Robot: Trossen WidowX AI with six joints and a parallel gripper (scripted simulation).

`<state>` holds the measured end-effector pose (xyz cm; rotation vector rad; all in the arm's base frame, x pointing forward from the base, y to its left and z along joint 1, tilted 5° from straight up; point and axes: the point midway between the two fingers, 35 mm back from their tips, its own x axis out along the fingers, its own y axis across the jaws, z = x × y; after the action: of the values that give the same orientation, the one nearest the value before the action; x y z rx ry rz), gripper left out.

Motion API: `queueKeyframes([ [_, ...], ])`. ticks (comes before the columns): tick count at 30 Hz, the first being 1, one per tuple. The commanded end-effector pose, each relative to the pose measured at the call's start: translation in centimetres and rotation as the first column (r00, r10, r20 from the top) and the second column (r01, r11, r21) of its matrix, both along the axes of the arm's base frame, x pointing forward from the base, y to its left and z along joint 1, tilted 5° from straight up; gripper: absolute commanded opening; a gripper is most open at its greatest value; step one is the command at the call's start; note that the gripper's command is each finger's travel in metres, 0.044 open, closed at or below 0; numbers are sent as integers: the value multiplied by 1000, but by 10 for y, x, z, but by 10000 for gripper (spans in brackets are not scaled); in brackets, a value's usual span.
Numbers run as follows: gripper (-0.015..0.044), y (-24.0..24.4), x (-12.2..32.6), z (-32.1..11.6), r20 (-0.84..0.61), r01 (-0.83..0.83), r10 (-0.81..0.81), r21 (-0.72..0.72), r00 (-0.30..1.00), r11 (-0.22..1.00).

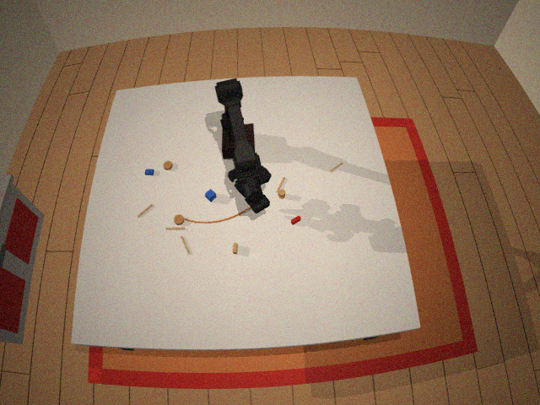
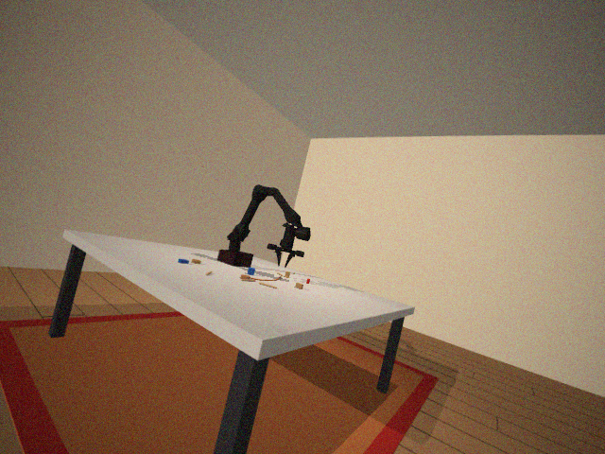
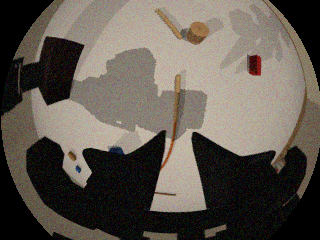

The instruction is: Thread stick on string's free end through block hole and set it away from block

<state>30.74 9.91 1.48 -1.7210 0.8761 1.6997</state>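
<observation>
The stick on the string (image 3: 177,92) lies flat on the table, with the orange string (image 1: 209,222) (image 2: 266,280) (image 3: 173,142) running in a curve to the round wooden button (image 1: 178,219). The arm hides the stick in the top view. My gripper (image 2: 283,266) (image 3: 179,134) is partly open and empty, pointing down above the table; in the wrist view the string passes between its fingertips and the stick lies just beyond them. The blue block (image 1: 210,195) (image 2: 250,270) (image 3: 116,150) stands between arm and button. Its hole cannot be made out. The string lies outside it.
A red piece (image 1: 295,219) (image 3: 255,65), a round wooden piece (image 1: 281,193) (image 3: 197,33) and a loose stick (image 1: 281,184) (image 3: 169,23) lie beyond the gripper. Loose sticks lie near the button. A tan piece (image 1: 235,247), small blue piece (image 1: 148,171) and wooden disc (image 1: 168,164) lie farther off.
</observation>
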Motion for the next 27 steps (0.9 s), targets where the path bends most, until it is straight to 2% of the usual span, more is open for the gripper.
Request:
queueKeyframes([
  [1,124,0,-1,0,-4,-4,4,2,1000,1000],
  [27,124,-1,0,-31,-4,-4,4,2,1000,1000],
])
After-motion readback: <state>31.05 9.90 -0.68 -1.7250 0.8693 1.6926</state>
